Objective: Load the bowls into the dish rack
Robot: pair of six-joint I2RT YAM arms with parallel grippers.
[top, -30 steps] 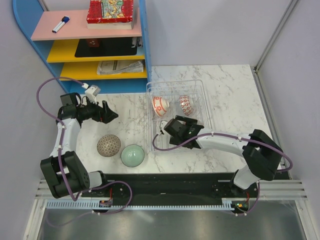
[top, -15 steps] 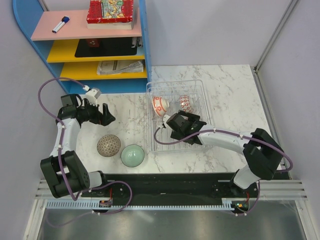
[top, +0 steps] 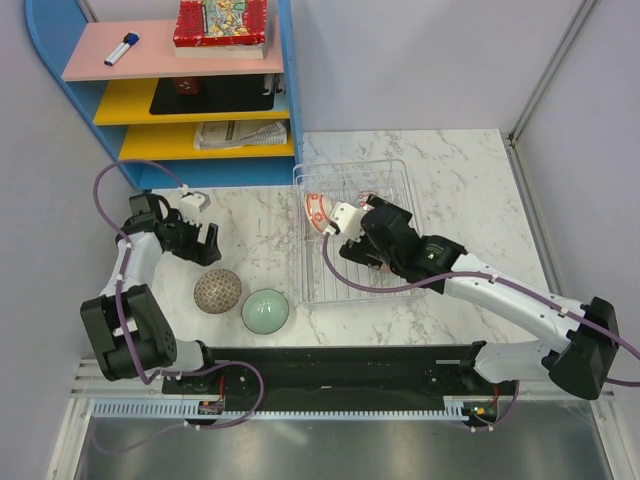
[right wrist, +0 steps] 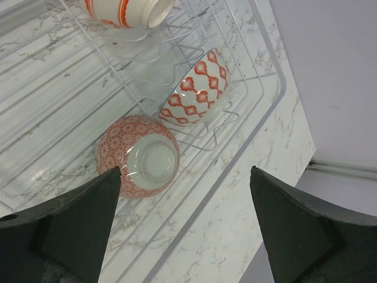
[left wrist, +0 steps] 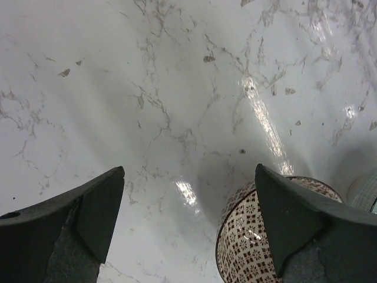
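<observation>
well left of the dish rack (top: pixel 310 270), the left hand (left wrist: pixel 189 171) hangs low over the bare worktop (top: pixel 460 170), fingers spread wide and holding nothing. the brown lattice bowl (top: pixel 217 291) sits right side up just below it, further from the rack's far end, with its rim edging in under the right finger in the wrist view. that looks like a line-up for the next pick. the pale green bowl (top: pixel 265 311) lies right side up beside it, nearer the rack's left rim, not yet loaded.

inside the rack three bowls are tipped on edge in the wire slots (the pose that lets them drain): an orange-banded bowl (right wrist: pixel 126 12) by the left rim, a red-white patterned bowl (right wrist: pixel 197 88) further right, and the orange-red floral bowl (right wrist: pixel 140 158) with its foot turned outward. the right hand (right wrist: pixel 184 177) hovers above the floral bowl, fingers wide and empty, so that bowl looks placed. by my count two bowls are left.
</observation>
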